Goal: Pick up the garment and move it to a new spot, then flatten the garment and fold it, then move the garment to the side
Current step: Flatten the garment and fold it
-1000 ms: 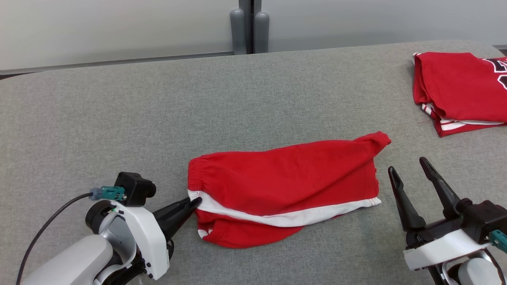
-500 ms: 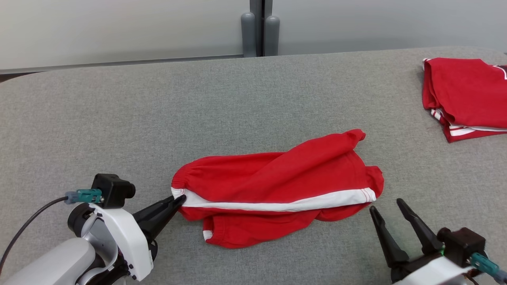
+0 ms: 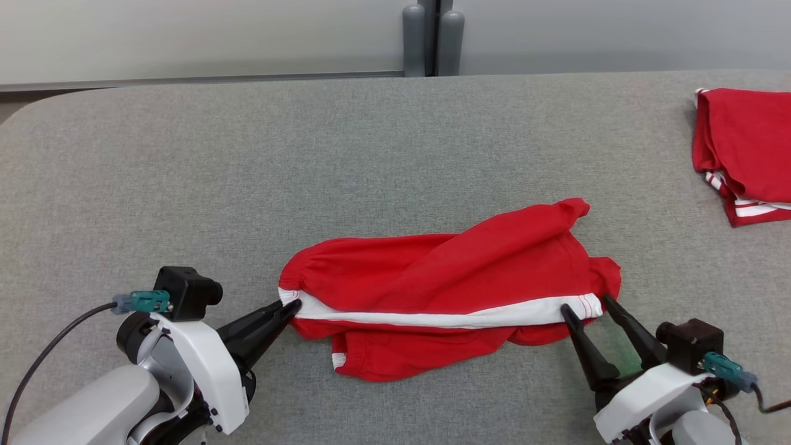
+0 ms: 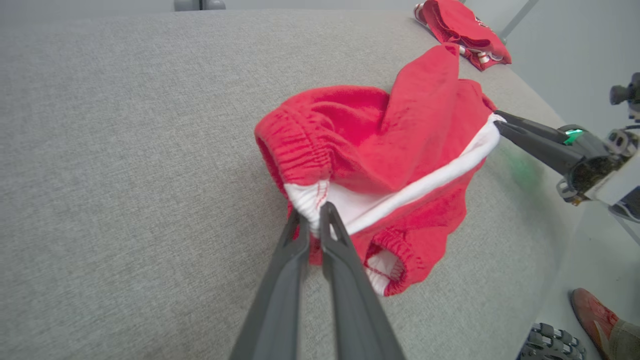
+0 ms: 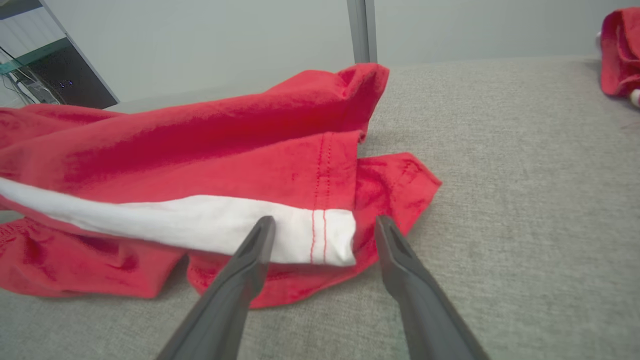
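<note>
Left claw (image 3: 295, 304) pinches the shorts (image 3: 445, 272) at the white waistband end. Right claw (image 3: 584, 303) sits spread, its fingers straddling the white hem corner opposite.

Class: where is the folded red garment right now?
Head view: the folded red garment lies far right on the grey table, well apart from the red shorts in the middle.

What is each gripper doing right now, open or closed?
Left gripper: closed, holding the red shorts by the waistband.
Right gripper: open, fingers either side of the white stripe.
</note>
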